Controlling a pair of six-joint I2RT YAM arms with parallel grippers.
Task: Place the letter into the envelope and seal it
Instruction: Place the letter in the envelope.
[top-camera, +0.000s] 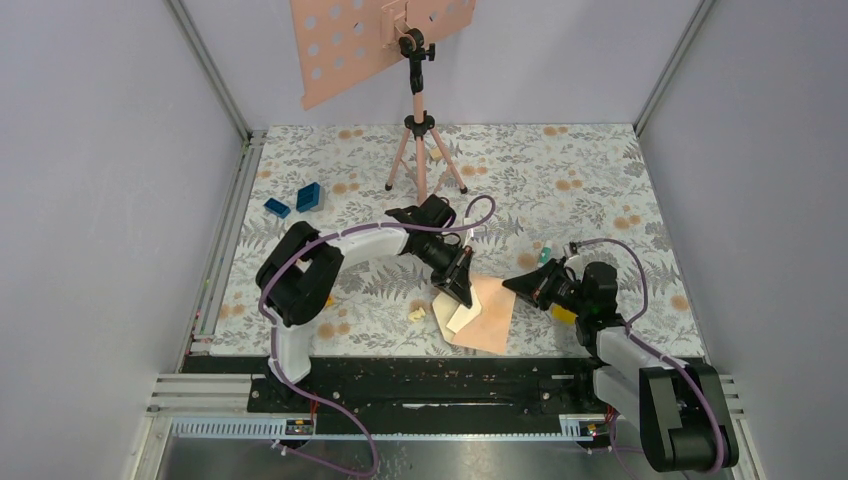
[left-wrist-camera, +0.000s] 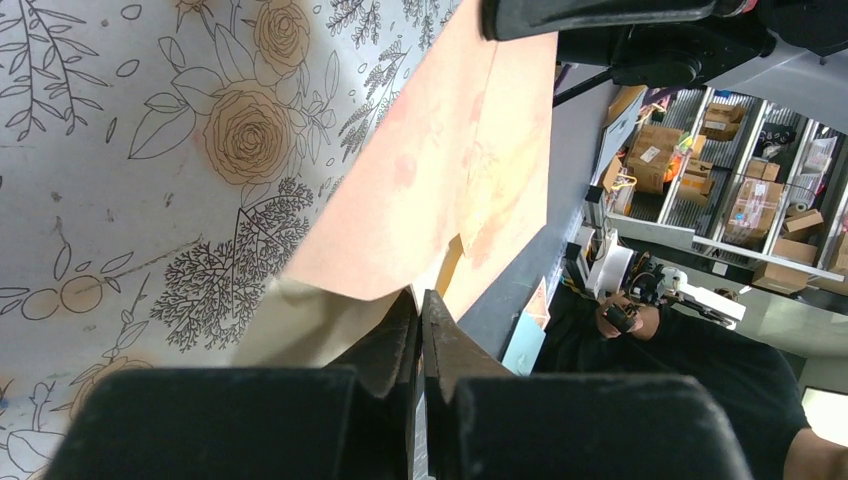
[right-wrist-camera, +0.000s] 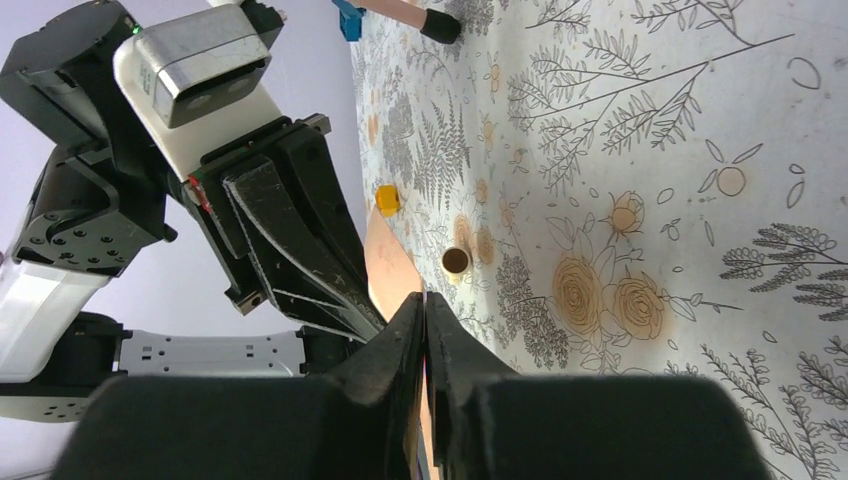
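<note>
Overhead, the envelope (top-camera: 490, 320) lies at the near edge of the worktop (top-camera: 600, 190), the letter (top-camera: 452, 320) poking out left. Wrist views add: left gripper (left-wrist-camera: 421, 305) closed tight at the papers, grip unclear; right gripper (right-wrist-camera: 425, 305) pinches the envelope's edge.

Overhead rear view, wrist close-ups sharing envelope (top-camera: 492, 320)

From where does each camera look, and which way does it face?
Top external: high behind both arms, facing down on the table; shows left hand, right hand.
Left wrist: on left arm, facing over the envelope into the room; own fingers below.
Right wrist: on right arm, facing across the table at the left hand; own fingers below.
Shared: all show the envelope.
</note>
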